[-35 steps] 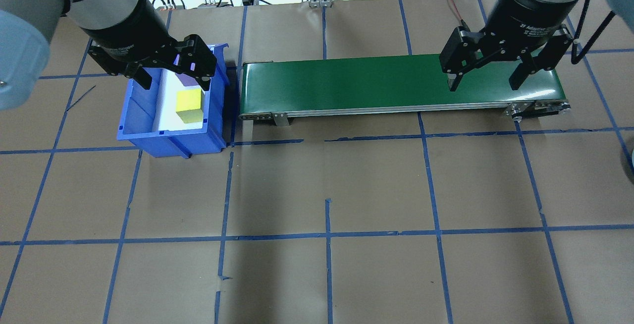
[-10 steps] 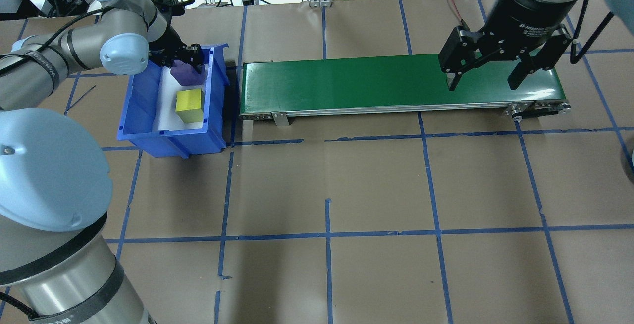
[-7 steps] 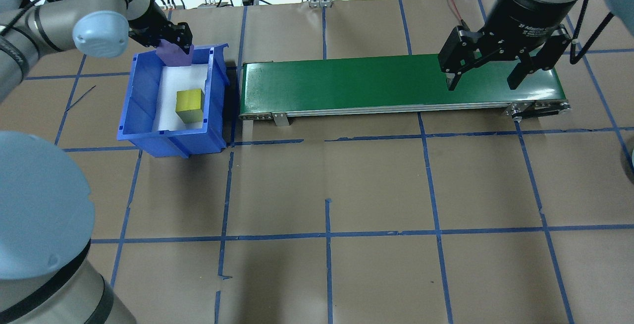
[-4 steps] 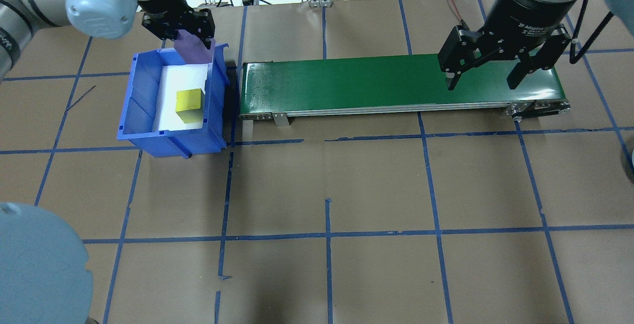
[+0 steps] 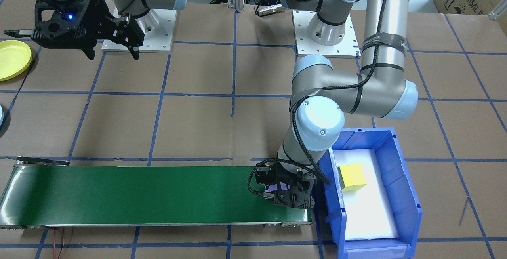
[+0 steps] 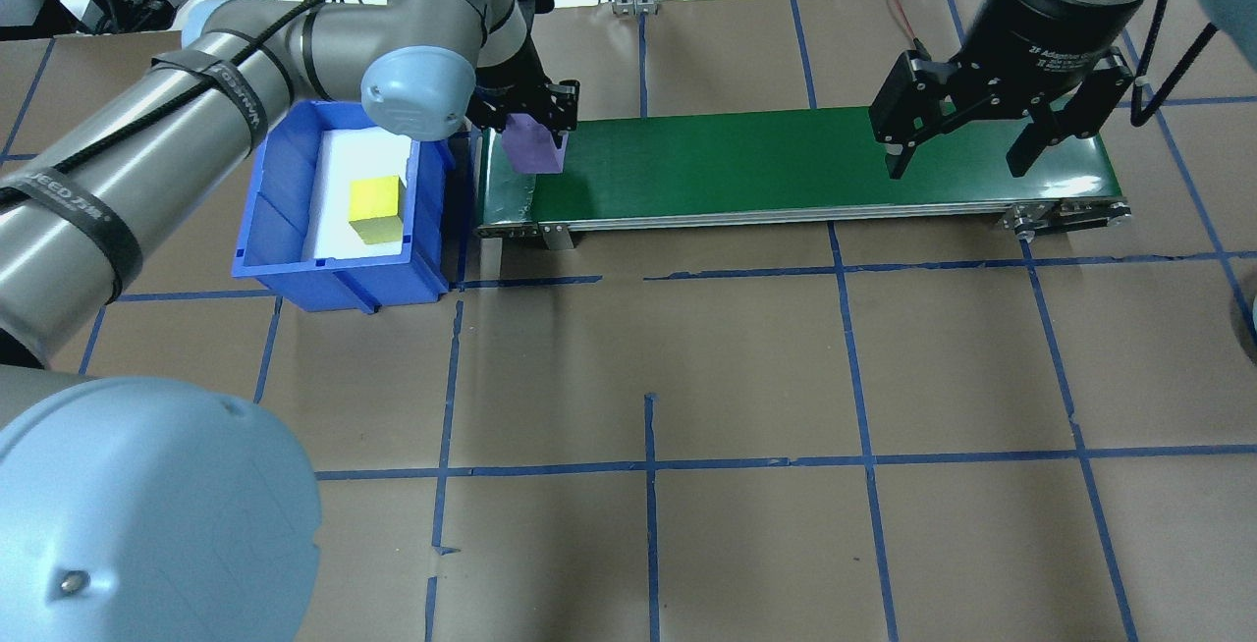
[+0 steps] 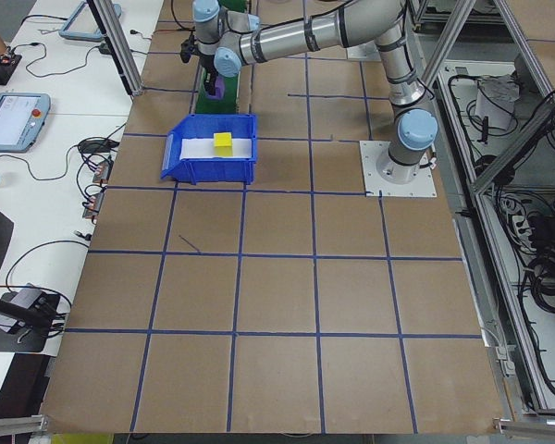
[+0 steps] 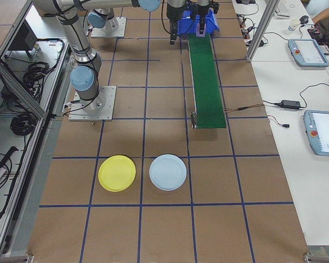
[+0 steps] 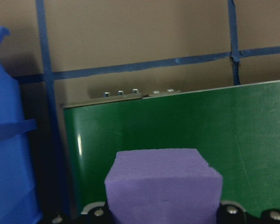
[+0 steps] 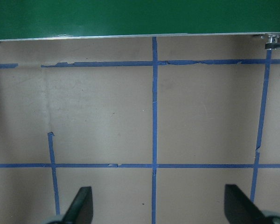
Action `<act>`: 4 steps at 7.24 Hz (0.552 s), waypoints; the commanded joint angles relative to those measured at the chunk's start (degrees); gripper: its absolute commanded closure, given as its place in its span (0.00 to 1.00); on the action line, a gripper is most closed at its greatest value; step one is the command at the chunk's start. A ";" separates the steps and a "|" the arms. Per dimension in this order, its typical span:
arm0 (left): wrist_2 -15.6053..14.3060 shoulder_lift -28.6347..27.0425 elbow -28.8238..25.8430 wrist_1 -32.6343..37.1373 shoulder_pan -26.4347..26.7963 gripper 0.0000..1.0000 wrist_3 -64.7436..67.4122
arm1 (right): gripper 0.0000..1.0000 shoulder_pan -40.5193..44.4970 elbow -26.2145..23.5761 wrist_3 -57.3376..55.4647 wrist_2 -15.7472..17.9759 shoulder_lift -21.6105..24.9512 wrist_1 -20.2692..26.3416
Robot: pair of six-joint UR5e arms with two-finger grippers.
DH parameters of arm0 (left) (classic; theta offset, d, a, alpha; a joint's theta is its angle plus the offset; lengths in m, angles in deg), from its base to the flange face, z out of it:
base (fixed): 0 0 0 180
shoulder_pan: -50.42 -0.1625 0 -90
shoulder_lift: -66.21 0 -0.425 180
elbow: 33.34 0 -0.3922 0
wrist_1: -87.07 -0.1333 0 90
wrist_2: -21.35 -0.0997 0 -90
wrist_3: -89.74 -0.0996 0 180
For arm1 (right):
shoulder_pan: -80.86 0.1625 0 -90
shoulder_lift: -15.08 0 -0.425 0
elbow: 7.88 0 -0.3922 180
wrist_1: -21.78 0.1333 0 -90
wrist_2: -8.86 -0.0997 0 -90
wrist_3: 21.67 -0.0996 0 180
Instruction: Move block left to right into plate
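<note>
The left gripper (image 6: pixel 531 127) is clenched on the purple block (image 6: pixel 533 144) and holds it over the end of the green conveyor belt (image 6: pixel 786 163) nearest the blue bin (image 6: pixel 257 230), where a yellow block (image 6: pixel 376 207) lies. The right gripper (image 6: pixel 960 146) hangs with its fingers spread wide and nothing between them above the bare table beside the belt. A yellow plate (image 8: pixel 117 173) and a pale blue plate (image 8: pixel 168 172) lie side by side on the table, well beyond the belt's far end from the bin.

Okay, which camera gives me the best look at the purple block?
The left wrist-mounted view: the purple block fills the foreground, clamped in the left end effector above the green conveyor. The overhead exterior shows it smaller but clear; the front-facing view mostly hides it; the side views show a speck.
</note>
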State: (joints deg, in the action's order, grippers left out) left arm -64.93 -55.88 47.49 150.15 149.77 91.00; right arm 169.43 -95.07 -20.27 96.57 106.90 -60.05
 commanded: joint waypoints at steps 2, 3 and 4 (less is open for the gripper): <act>0.06 0.70 1.35 -0.24 0.68 0.00 -0.03 | 0.00 0.02 0.00 0.00 0.01 0.02 0.00; 0.06 2.01 1.17 -0.33 0.68 0.00 0.06 | 0.00 0.02 0.00 0.00 0.01 0.02 0.00; 0.06 3.59 1.00 -0.15 0.68 0.00 0.15 | 0.00 0.02 0.00 0.00 0.01 -0.06 0.00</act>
State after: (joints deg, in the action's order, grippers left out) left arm -64.86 -53.99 48.65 149.85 150.43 91.02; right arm 169.45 -95.07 -20.27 96.57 106.91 -60.05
